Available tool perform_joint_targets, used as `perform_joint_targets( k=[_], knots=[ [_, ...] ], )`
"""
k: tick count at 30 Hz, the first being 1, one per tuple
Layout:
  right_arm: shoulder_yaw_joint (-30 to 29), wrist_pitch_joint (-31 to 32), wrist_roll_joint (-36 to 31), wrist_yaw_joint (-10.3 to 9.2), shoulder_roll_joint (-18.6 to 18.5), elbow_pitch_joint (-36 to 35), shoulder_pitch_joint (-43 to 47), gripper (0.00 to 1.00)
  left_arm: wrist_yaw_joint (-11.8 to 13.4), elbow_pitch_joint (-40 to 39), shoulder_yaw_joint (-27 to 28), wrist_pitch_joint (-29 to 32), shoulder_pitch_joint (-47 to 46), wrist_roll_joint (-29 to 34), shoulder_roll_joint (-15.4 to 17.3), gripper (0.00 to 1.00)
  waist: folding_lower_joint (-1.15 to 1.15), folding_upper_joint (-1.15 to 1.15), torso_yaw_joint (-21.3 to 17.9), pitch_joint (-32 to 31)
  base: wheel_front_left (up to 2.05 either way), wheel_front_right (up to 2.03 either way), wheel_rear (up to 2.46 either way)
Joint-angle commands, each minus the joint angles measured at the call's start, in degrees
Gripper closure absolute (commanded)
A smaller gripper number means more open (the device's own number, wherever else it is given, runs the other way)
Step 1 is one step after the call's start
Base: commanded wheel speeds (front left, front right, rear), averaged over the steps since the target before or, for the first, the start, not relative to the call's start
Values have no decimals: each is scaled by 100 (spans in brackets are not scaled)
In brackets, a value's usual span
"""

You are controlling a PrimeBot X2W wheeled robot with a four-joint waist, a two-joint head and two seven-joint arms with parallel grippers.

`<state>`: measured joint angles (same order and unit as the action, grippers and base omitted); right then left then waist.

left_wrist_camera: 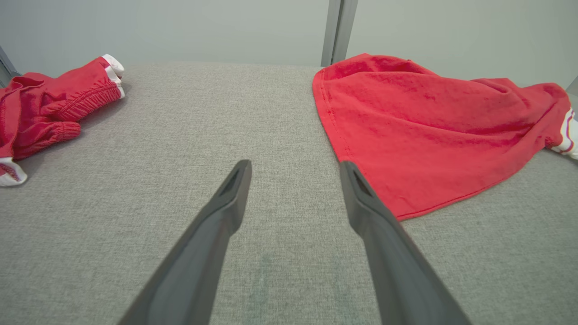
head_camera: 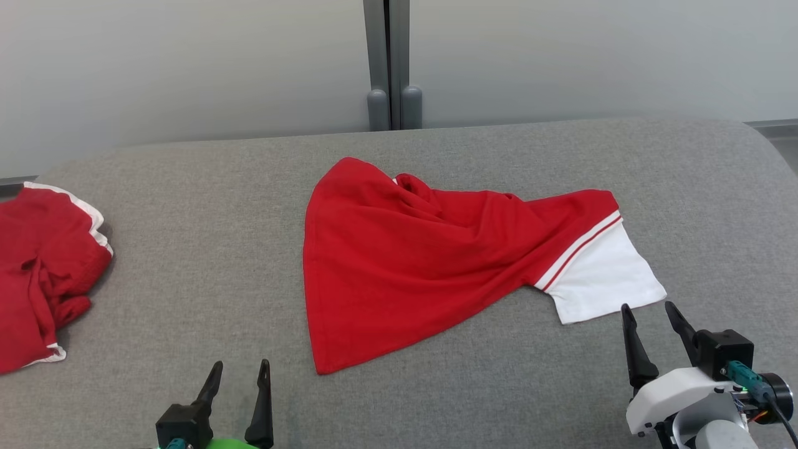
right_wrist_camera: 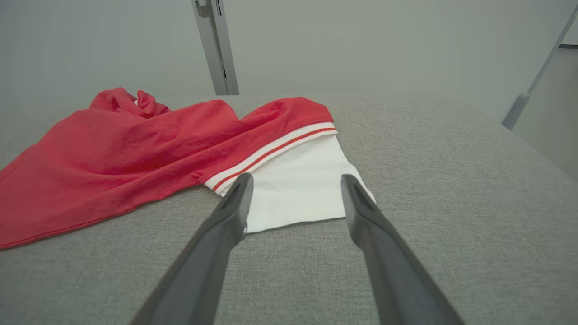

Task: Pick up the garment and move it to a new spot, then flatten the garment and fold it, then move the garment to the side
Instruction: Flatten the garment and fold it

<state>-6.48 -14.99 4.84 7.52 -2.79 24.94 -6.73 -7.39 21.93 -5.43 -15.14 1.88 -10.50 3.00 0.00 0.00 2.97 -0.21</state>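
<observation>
- The garment (head_camera: 424, 262) is a red shirt with white trim. It lies about mid-way across the grey padded surface (head_camera: 187, 299), slumped into a rough triangle, neither flat nor folded.
- Its white sleeve (head_camera: 601, 274) sticks out on my right side and lies flat, while the red body bunches into ridges toward the far top.
- The right gripper (head_camera: 648, 305) is released, its 2 fingers spread wide with nothing between them. The tips sit just short of the sleeve's near edge.
- In the right wrist view that edge is framed between the fingers. I judge the gripper is lined up there because the sleeve is the loosest, cleanest edge to pinch.
- The left gripper (head_camera: 242, 363) is also released and empty, low at the near side. The near hem corner (head_camera: 321, 368) lies just to its right, with bare surface between them.
- In the left wrist view 1 finger overlaps the hem, but I read that as viewing angle, not contact.
- The 2 grippers bracket opposite ends of the garment. My guess is that this is so the ends can be pulled apart to spread it.
- A second red garment (head_camera: 43, 268) sits bunched at the far left, well apart from the first. I read it as parked out of the work zone.
- By my judgement, flattening is not yet done and folding not started.
- The risk is that thin cloth on textured fabric lets a tip slide over the edge instead of under it.
</observation>
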Motion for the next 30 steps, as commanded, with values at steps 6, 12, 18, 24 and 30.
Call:
perform_joint_targets(
  k=[6,12,18,24,30],
  knots=[
    [60,-27,-80,-7,-22,-53,-166,0,-14,112,-253,1,-182,-306,-2,0,0,0,-74,280,0,0,0],
    [114,-28,-181,-7,-21,-177,-479,0,-14,243,-667,1,-633,-610,30,0,0,0,-183,839,0,0,0],
    [104,-28,-236,-7,-23,-319,-787,0,-14,418,-901,1,-986,-892,138,0,0,0,-286,1332,0,0,0],
    [-54,-28,-301,-7,-21,-412,-1000,0,-14,533,-1183,1,-1098,-1020,238,0,0,0,-316,1616,0,0,0],
    [-446,-28,-553,-7,-22,-358,-1164,0,-14,794,-1428,24,-1105,-1101,267,0,0,0,-268,1769,0,0,0]
  ],
)
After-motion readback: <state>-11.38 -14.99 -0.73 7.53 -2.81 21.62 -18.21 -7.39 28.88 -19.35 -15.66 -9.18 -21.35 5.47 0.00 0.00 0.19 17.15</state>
